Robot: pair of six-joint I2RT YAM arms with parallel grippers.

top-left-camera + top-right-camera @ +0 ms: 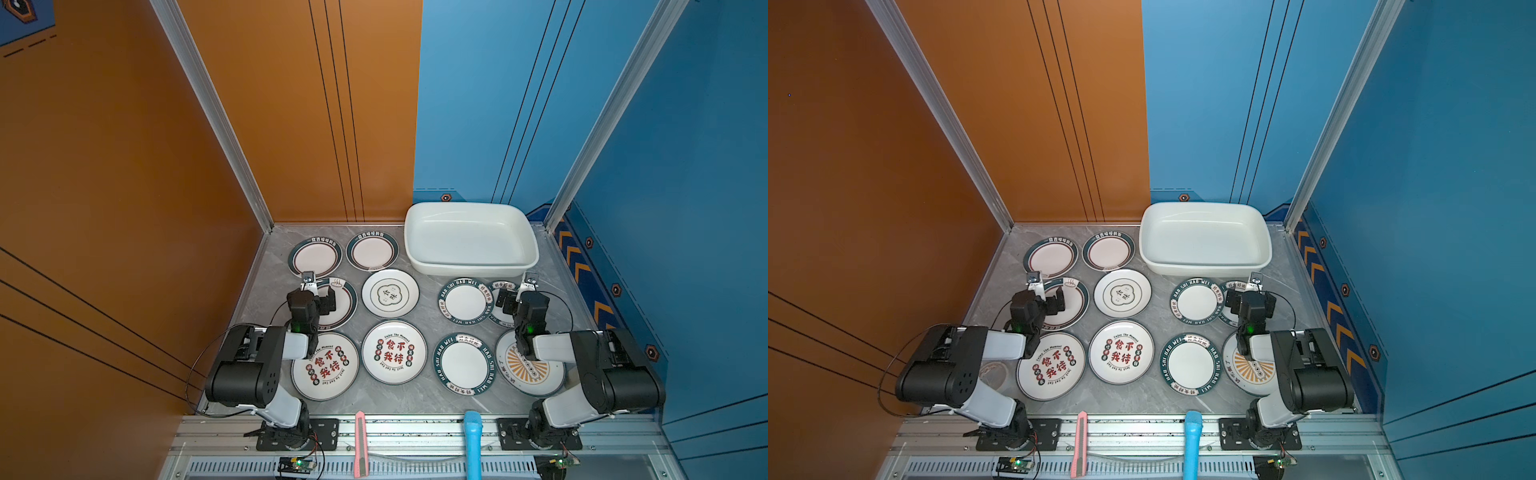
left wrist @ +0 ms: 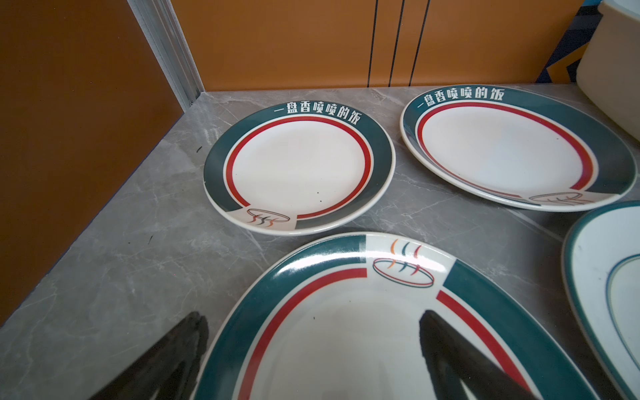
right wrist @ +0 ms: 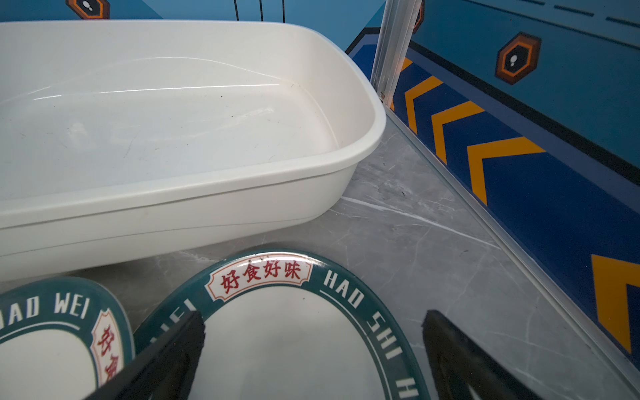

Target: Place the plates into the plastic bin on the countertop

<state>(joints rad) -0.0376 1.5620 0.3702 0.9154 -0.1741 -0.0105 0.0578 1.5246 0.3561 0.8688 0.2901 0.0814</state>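
My left hand (image 2: 311,320) hangs spread over the edge of a red-ringed plate (image 2: 346,349). My right hand (image 3: 315,317) is likewise spread, over a lettered plate (image 3: 294,349). The bin (image 3: 194,187) stands far right on the tabletop (image 3: 415,242).

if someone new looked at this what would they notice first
Probably the spread of patterned white plates covering most of the grey marble countertop, with the white plastic bin sitting empty at the back right. Next, the left gripper and right gripper, each open above a plate in the middle row. The backdrop is split into an orange wall and a blue wall.
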